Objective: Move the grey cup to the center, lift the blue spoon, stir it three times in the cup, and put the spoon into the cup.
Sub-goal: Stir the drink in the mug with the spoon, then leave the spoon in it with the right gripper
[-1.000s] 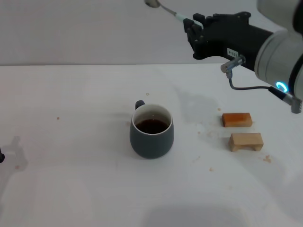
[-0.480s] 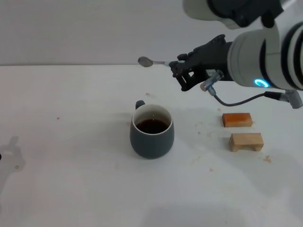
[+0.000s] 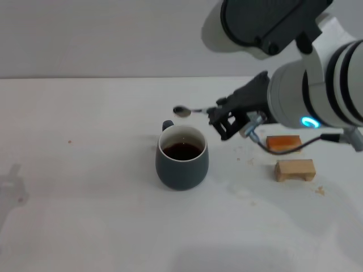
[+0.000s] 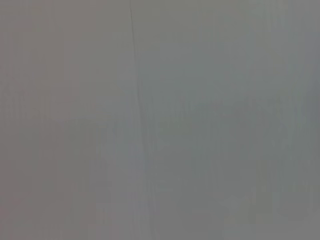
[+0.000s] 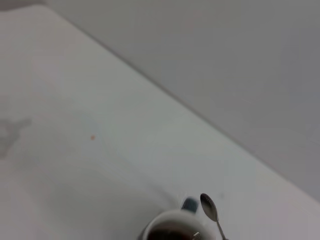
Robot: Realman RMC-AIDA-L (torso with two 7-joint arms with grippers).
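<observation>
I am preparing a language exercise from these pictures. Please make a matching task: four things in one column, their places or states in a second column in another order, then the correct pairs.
Things:
1. grey cup
2. blue spoon
3. right tool
4. wooden blocks

States:
A. shut on the spoon handle
B. holds dark liquid
C. in the air, bowl above the cup's far rim
D. resting on the table, right of the cup

Pairs: 1-B, 2-C, 3-A, 4-D

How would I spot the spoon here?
Find the grey cup of dark liquid mid-table. Just above its rim, the right gripper holds the blue spoon level. It is thin and silvery, unlike the two wooden blocks resting nearby.
</observation>
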